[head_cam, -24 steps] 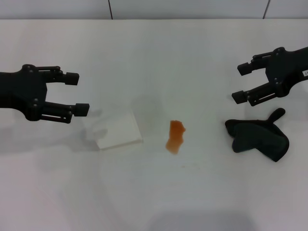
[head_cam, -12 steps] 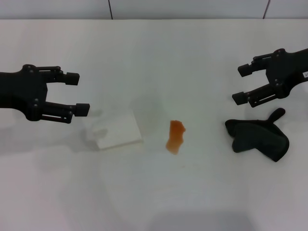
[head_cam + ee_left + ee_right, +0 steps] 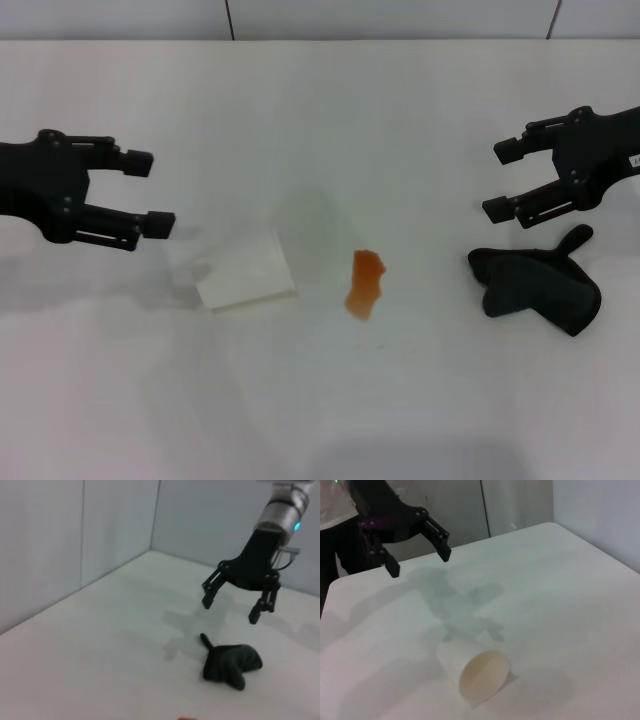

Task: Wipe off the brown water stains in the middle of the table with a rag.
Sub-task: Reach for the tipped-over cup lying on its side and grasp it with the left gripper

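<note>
Over on the left, the left gripper (image 3: 146, 190) is hanging above the table (image 3: 320, 110) with its fingers spread wide and nothing in them, just beside a paper cup (image 3: 243, 270) lying on its side. Any sweep inward risks knocking that cup rolling into the spill. In the middle, the brown stain (image 3: 364, 284) is sitting untouched. On the right, the right gripper (image 3: 503, 181) is hovering open and empty just above the rag (image 3: 538, 284), not touching it. A shallow pinch might catch only the narrow tab, letting the cloth dangle and smear the liquid wider.
</note>
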`<state>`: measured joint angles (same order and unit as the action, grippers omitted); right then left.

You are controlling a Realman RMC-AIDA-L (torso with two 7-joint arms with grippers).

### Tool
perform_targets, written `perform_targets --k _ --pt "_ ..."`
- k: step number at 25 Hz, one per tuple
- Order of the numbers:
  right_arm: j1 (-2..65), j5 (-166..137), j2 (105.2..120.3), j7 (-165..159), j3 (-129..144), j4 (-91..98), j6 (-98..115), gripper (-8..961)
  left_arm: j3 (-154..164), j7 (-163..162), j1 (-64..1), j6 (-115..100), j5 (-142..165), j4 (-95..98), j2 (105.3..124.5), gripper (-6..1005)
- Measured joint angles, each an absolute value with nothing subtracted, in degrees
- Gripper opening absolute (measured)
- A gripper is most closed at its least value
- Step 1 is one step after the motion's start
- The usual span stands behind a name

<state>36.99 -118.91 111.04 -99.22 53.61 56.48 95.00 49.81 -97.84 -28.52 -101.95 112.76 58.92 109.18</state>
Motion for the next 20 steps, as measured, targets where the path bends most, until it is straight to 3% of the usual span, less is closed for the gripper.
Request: perform_targets --k 5,10,20 --pt "36.87 -118.91 111.32 -98.31 53.61 56.51 94.52 869 50.23 -101.91 -30.87 -103.98 119.78 63.31 109.19 860" --pt "36.84 -118.9 111.47 -97.67 53.6 56.33 94.3 870 50.42 -106.05 -38.06 -107.43 130.2 63.92 109.48 855" --pt "38.13 -118.91 112.43 -97.64 54.7 56.61 93.89 870 54.02 -108.35 -46.09 -106.09 145.95 61.1 113.17 845"
